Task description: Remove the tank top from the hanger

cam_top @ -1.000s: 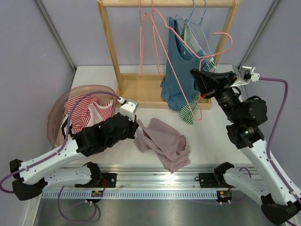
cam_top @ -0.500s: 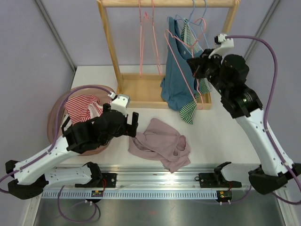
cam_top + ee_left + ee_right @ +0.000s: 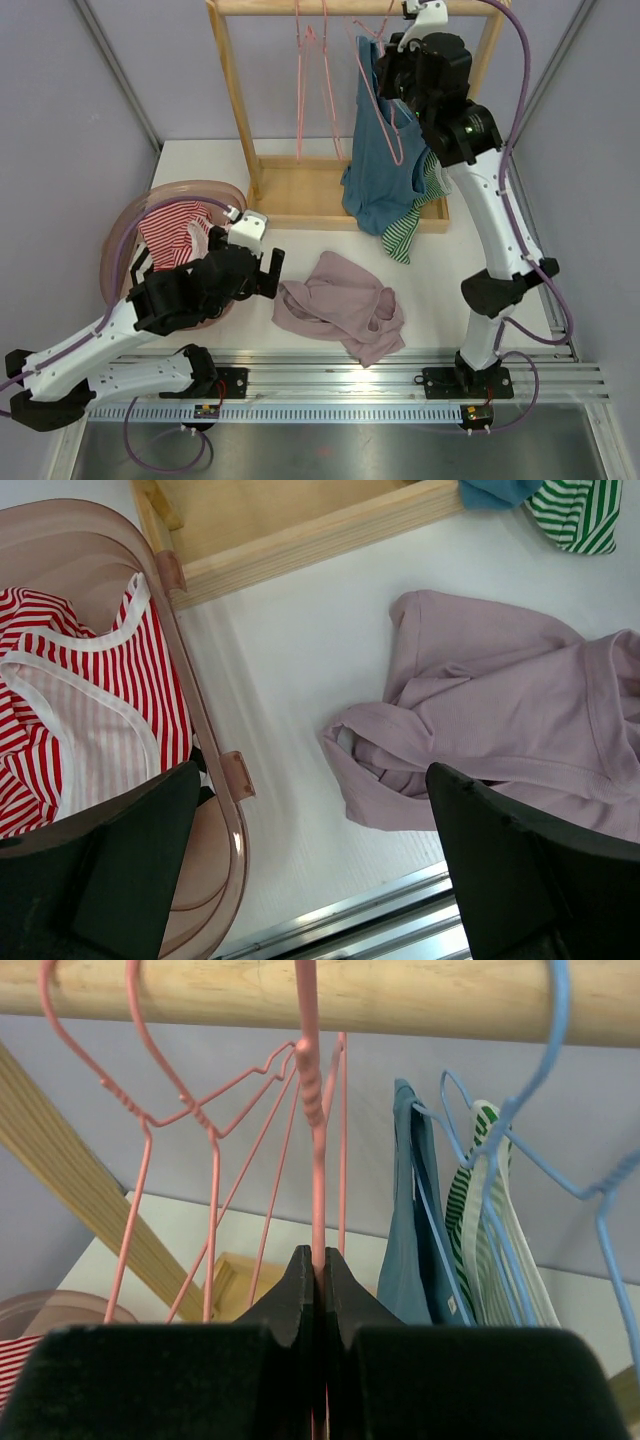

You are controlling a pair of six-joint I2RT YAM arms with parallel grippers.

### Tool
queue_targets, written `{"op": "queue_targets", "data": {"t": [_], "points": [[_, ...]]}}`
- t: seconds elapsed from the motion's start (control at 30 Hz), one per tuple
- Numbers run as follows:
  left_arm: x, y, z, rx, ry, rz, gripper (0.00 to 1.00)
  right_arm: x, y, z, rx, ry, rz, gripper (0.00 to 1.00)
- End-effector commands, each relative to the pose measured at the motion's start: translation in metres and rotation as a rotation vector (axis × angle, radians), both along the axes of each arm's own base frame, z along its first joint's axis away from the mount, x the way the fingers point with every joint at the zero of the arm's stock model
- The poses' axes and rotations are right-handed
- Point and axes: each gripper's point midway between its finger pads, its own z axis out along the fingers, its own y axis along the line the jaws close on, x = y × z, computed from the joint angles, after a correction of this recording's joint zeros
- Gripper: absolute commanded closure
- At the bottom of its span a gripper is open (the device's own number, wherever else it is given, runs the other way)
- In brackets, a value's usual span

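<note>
Hanger of pink wire (image 3: pixel 317 1160), clamped in right jaws, is best seated over wooden rail (image 3: pixel 200 990) before release; left jaws apart.

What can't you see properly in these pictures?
- Top view: green striped top, mostly hidden behind the blue tank top.
- Left wrist view: purple top, cut off by the right edge; pink bin, cut off by the left edge.
- Right wrist view: pink hanger below the right gripper, hidden by the gripper.
</note>
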Motion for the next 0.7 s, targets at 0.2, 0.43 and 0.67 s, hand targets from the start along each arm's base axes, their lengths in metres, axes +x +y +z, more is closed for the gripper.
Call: {"op": "queue_targets", "data": {"t": [0.2,0.43,0.67], "points": [[0.003,-0.012,-0.016,0.033,0.016,-0.046,0.01,0.061,0.029,-0.019,-0.09,-0.069,-0.04,1.0],[0.001,-0.018,-0.02,0.029,0.041,-0.086,0.01,0.067,0.06,-0.05,-0.163,-0.043,-0.017,1.0],[0.002,-0.018,-0.019,-0.01,0.051,-0.095,0.01,0.064,0.086,-0.066,-0.189,-0.03,-0.002,1.0]]}}
